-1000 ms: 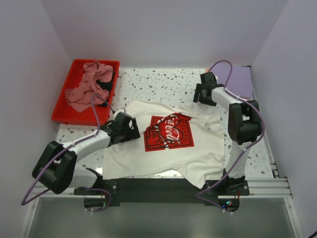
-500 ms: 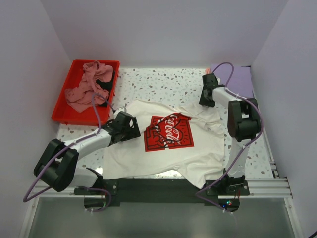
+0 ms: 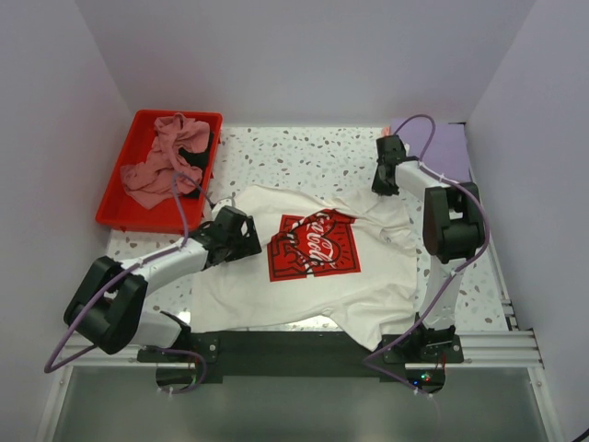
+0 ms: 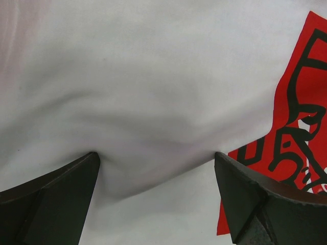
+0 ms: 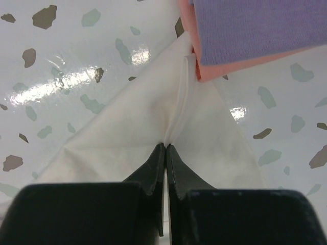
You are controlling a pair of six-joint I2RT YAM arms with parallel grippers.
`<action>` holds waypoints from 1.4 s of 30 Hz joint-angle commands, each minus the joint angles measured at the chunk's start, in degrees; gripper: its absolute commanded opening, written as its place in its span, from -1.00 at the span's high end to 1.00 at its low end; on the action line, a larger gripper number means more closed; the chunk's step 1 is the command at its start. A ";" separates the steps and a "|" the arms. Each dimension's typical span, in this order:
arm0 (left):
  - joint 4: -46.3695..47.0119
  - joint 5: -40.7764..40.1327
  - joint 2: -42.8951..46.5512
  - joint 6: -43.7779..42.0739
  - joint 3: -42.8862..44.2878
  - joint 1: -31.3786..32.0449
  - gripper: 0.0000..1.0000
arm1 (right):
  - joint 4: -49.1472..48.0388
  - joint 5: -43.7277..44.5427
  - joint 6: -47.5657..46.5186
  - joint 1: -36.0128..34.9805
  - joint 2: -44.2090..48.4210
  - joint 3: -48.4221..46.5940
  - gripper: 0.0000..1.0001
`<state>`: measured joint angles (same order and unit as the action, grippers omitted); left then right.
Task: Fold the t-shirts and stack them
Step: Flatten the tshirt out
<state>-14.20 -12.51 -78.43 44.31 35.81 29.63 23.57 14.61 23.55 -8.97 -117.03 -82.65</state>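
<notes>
At the far left the red tray holds the unfolded work: a crumpled dusty-pink t-shirt with a scrap of black t-shirt beside it. They are heaped there to wait their turn while the table is used for folding.

Your left gripper sits low over the left side of the white t-shirt, near the sleeve. In the left wrist view its jaws stand wide apart with only smooth white cloth between them, so nothing is held. The cloth dips and shadows between the fingers, which suggests the claw is pressing down to pin that side, or is set to pinch.

The white t-shirt lies face up mid-table, roughly spread, with its red print showing. The hem nearest the arm bases is wrinkled and uneven, so I judge this to be the flattening stage, with no fold made yet.

Your right gripper is at the shirt's far right corner, its jaws closed on a thin pleat of white cloth at the sleeve tip. Gripping that outer point lets you pull the sleeve straight.

Just beyond the tip is the finished stack: a folded lavender t-shirt lying on a salmon-pink t-shirt. The white sleeve meets its corner, so mind the stack when you pull.
</notes>
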 commanded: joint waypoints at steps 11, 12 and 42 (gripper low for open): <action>-0.92 -1.37 -1.81 -0.46 1.10 -0.54 -1.00 | -0.72 -4.32 3.95 -0.08 3.39 -7.34 1.00; -1.01 -1.46 -1.90 -0.37 1.28 -0.54 -1.00 | -0.11 -4.68 4.57 -0.08 3.04 -8.13 1.00; -3.03 -3.31 -2.52 -0.72 3.91 -0.62 -1.00 | -10.31 -4.93 46.72 -3.07 -15.15 -30.97 0.04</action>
<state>-15.99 -14.90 -81.10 44.29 38.37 29.58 15.11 10.55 69.36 -12.21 -130.91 -107.44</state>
